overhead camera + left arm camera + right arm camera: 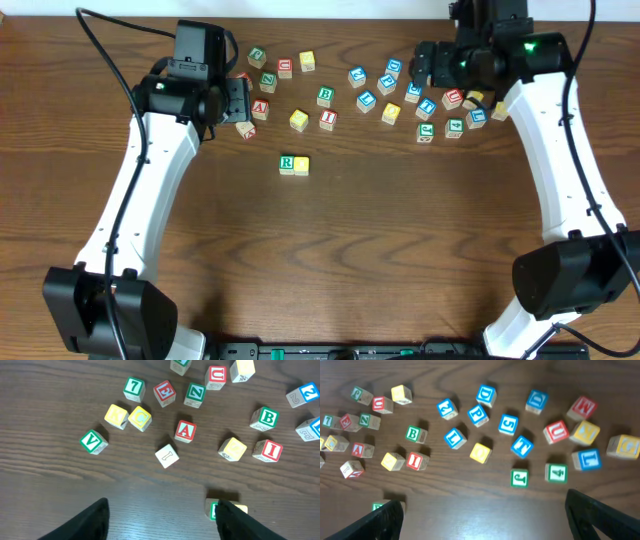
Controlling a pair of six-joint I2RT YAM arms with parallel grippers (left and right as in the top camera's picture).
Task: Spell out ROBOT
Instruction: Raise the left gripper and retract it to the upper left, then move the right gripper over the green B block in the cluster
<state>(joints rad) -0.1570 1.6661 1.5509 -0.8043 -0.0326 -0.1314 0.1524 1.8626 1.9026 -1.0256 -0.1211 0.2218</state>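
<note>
- Left gripper (162,505): fingers spread, nothing between them. In its wrist view one finger hides most of the R cube (287,164); overhead shows that cube whole.
- Overhead: yellow cube (302,165) touches the R cube at its 3 o'clock. The pair sits apart, at 6 o'clock of the scatter.
- B cube (325,96): loose, 1 o'clock from the pair.
- Right gripper (484,499): spread, empty. Only its wrist view reads the T cube (521,446), at 1 o'clock among blue cubes (508,424).

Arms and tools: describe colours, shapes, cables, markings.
Left arm and right arm: white shells, black joints and bases, black cables alongside. A green light glows on the right wrist. Left tool and right tool have plain black fingers.
</note>
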